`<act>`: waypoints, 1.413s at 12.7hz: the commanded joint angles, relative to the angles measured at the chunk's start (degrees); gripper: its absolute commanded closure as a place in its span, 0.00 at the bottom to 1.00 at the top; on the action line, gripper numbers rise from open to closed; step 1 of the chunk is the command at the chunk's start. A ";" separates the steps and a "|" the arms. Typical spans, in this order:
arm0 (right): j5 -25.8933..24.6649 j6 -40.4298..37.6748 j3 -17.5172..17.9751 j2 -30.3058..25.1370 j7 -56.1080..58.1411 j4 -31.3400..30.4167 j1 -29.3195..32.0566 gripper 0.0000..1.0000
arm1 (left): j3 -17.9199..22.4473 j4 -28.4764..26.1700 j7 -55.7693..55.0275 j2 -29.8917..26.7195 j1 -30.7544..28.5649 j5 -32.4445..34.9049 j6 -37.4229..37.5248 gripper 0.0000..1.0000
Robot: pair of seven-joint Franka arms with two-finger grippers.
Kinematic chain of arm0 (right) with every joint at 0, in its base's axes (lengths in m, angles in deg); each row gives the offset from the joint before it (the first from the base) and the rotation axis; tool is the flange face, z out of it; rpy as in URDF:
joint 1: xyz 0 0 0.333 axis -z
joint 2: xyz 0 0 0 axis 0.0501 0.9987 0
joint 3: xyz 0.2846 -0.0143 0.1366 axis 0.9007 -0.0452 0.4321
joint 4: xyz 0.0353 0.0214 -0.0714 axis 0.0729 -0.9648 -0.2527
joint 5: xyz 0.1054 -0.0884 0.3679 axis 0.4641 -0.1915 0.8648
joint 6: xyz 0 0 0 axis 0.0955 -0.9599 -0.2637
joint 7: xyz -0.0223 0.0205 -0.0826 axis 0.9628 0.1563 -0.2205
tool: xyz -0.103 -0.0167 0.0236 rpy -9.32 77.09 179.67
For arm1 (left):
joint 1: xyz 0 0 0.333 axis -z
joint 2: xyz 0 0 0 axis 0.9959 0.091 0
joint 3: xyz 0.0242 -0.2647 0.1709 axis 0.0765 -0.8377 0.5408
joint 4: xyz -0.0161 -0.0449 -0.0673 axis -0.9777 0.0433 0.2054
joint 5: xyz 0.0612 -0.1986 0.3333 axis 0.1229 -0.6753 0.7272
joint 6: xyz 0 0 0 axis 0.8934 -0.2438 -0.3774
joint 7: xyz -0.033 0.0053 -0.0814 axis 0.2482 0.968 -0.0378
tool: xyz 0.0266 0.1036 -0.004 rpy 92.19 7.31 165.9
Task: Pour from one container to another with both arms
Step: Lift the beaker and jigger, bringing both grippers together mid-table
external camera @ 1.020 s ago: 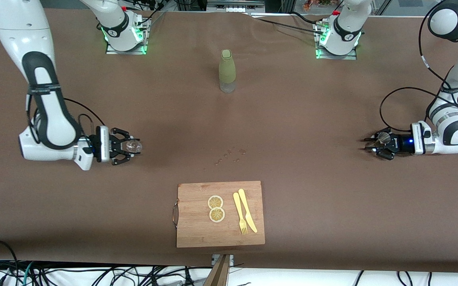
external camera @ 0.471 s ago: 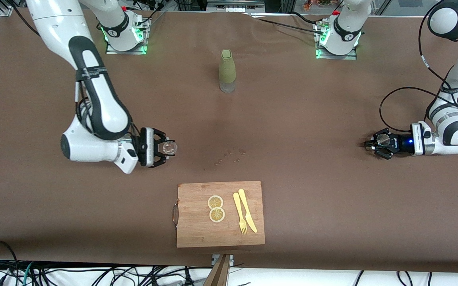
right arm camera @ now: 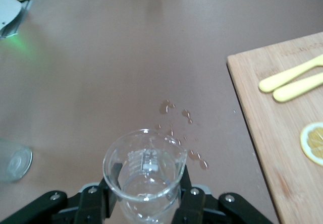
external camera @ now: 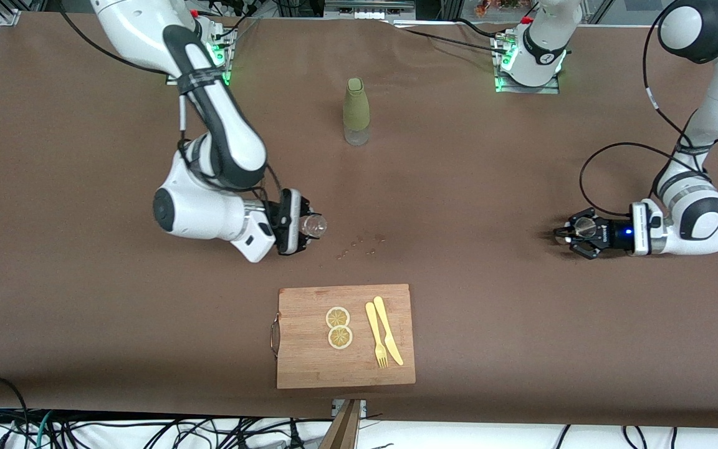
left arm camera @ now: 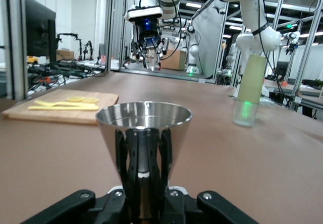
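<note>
Clear glass is what is gripped by the right gripper (external camera: 310, 228): a small beaker (right arm camera: 145, 176) is pinched between its fingers and held over the brown table (external camera: 85, 299), above a scatter of spilled droplets (external camera: 359, 244). A polished steel cone-shaped cup (left arm camera: 144, 133) is clamped by the left gripper (external camera: 563, 234), low over the table toward the left arm's end. A green bottle (external camera: 356, 112) is seen upright near the bases. Nearest the front camera, a wooden cutting board (external camera: 309, 362) is laid out, with two lemon slices (external camera: 338, 327) beside a yellow fork (external camera: 376, 335) and yellow knife (external camera: 388, 330).
</note>
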 commanded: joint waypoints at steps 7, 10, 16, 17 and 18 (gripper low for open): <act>-12.69 1.10 -0.60 0.40 -17.39 4.36 -7.72 0.77 | 0.55 -11.64 -0.04 -6.85 12.45 -15.31 -7.63 1.00; -14.80 1.10 -0.69 0.58 -19.33 4.98 -8.26 0.77 | 0.55 -13.23 0.40 -7.73 16.75 -20.76 -11.15 1.00; -15.33 -0.65 -1.92 1.72 -19.51 7.62 -9.05 0.77 | 0.55 -16.83 1.45 -10.63 25.63 -31.92 -19.32 1.00; -16.29 -0.65 -1.92 1.81 -19.51 7.88 -9.22 0.77 | 0.55 -17.27 2.41 -10.98 27.47 -34.55 -20.64 1.00; -17.26 -0.65 -1.92 1.81 -19.69 7.88 -9.57 0.77 | 0.55 -17.80 2.60 -11.07 28.88 -36.58 -21.53 1.00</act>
